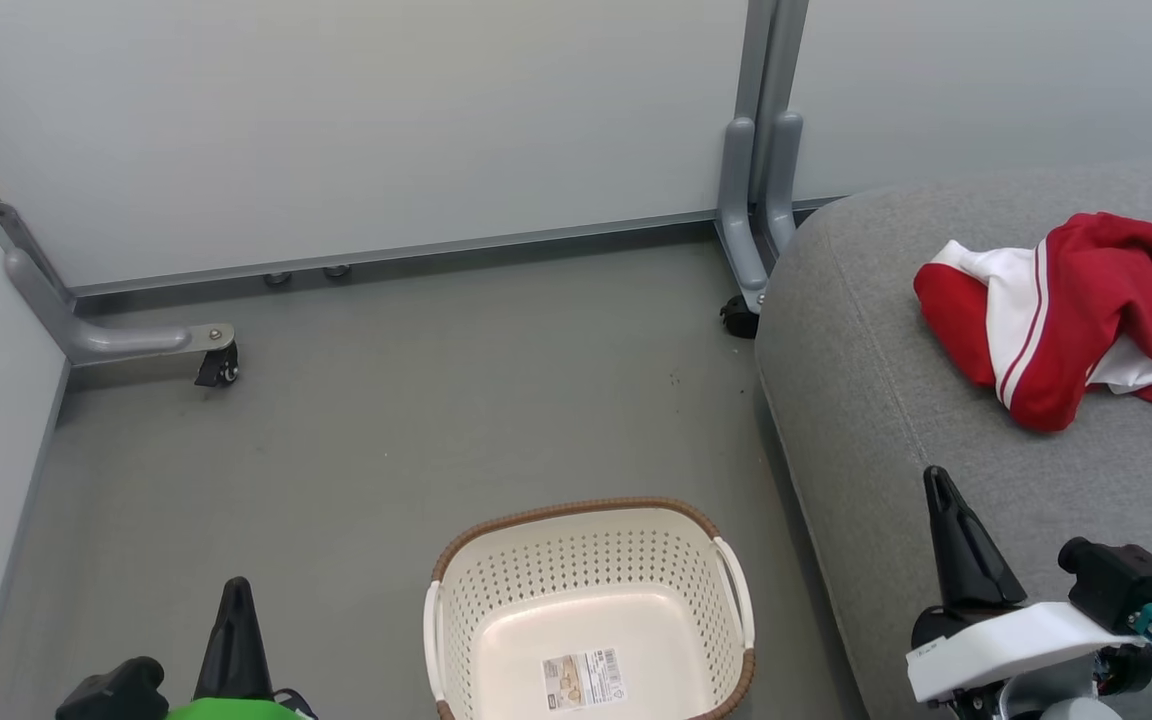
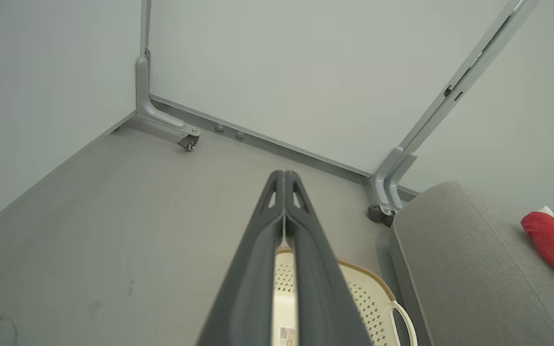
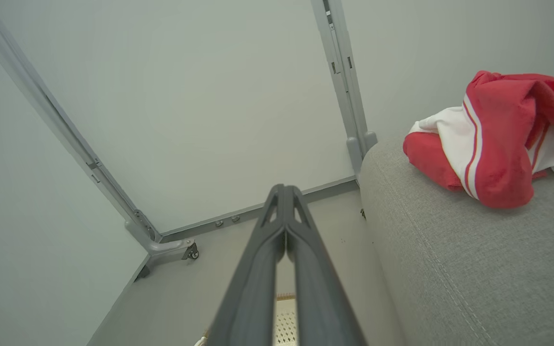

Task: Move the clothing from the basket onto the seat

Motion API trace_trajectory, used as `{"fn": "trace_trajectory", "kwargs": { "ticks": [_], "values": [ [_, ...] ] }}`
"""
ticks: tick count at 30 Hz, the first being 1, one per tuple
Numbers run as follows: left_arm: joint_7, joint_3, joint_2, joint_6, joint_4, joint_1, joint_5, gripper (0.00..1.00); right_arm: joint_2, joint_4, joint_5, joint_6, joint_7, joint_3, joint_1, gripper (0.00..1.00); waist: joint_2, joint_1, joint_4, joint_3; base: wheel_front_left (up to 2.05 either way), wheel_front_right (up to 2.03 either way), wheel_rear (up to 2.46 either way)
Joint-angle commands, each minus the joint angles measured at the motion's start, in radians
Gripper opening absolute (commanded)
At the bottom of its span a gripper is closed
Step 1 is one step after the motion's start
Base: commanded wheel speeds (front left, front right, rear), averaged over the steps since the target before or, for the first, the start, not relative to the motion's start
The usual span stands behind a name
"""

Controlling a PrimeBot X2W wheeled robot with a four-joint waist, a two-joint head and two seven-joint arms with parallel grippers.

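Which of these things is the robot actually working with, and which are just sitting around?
Part of the job: red-and-white clothing, lying on the grey seat; cream basket on the floor.
Just there: pale partition panels; their wheeled metal feet.

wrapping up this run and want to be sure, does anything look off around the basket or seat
Nothing looks damaged or spilled. The clothing lies crumpled in a heap on the seat, not laid flat. The basket stands upright on the floor, holding just its label sticker.
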Motion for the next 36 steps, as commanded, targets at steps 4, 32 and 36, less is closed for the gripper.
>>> {"fn": "trace_trajectory", "kwargs": {
  "ticks": [4,32,36],
  "values": [
    [0.021,0.013,0.002,-0.012,-0.013,-0.042,-0.086,0.0,-0.002,-0.002,0.095,0.0,0.021,-0.014,-0.041,0.0,0.0,0.0,-0.001,0.003,0.0,0.0,0.0],
    [0.127,0.056,0.004,-0.052,-0.005,-0.104,-0.454,0.0,0.008,0.048,0.487,0.0,0.12,-0.067,-0.087,0.0,0.0,0.0,-0.01,0.018,0.0,0.0,0.0],
    [0.141,0.062,0.004,-0.057,-0.004,-0.11,-0.499,0.0,0.009,0.054,0.533,0.0,0.132,-0.074,-0.093,0.0,0.0,0.0,-0.011,0.02,0.0,0.0,0.0]
  ]
}}
